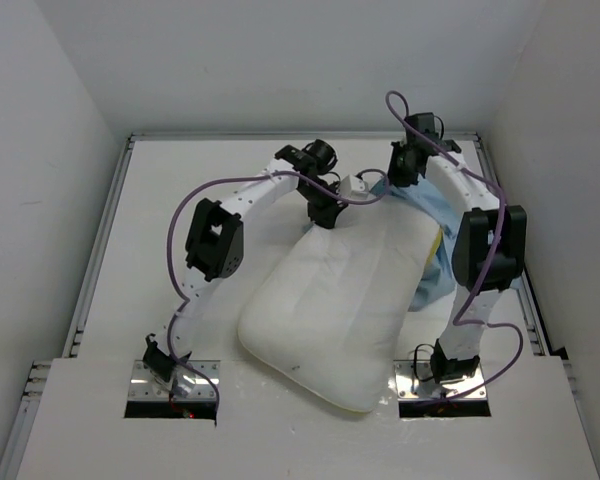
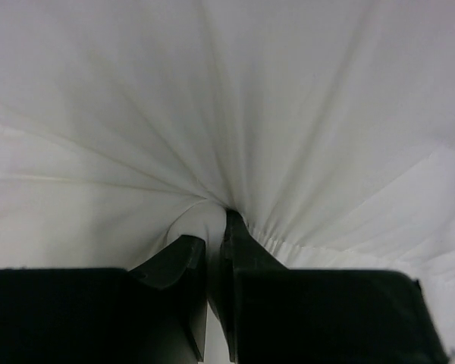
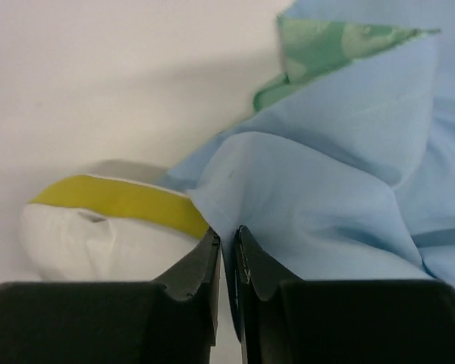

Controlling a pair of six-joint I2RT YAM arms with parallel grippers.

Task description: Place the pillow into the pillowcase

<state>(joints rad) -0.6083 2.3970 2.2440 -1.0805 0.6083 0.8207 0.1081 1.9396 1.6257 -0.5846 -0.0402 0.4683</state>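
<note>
The left gripper [image 2: 216,227] is clenched on the pillow [image 1: 340,300]. In its wrist view the two black fingers [image 2: 174,265] stand nearly together with a small ridge of white cloth pinched between them. Creases fan out from that pinch, ahead of the jaws and to both sides. Seen from above, this gripper holds the pillow's far left corner, and the pillow stretches back from it toward the arm bases, lying slantwise on the white table [image 1: 160,220].

The right gripper [image 3: 227,236] grasps the pillowcase [image 3: 326,189]. Its jaws are almost closed, with a fold of the plain light-blue side running down into the narrow gap. Just left of its fingertips lies a corner of the pillow, whose yellow band [image 3: 121,199] reaches up to the left finger. Ahead and to the right of the jaws the blue cloth bunches, and a turned-over flap of the shiny green side [image 3: 326,42] shows beyond it. From above, the pillowcase lies along the pillow's right edge, partly hidden under the right arm.
</note>
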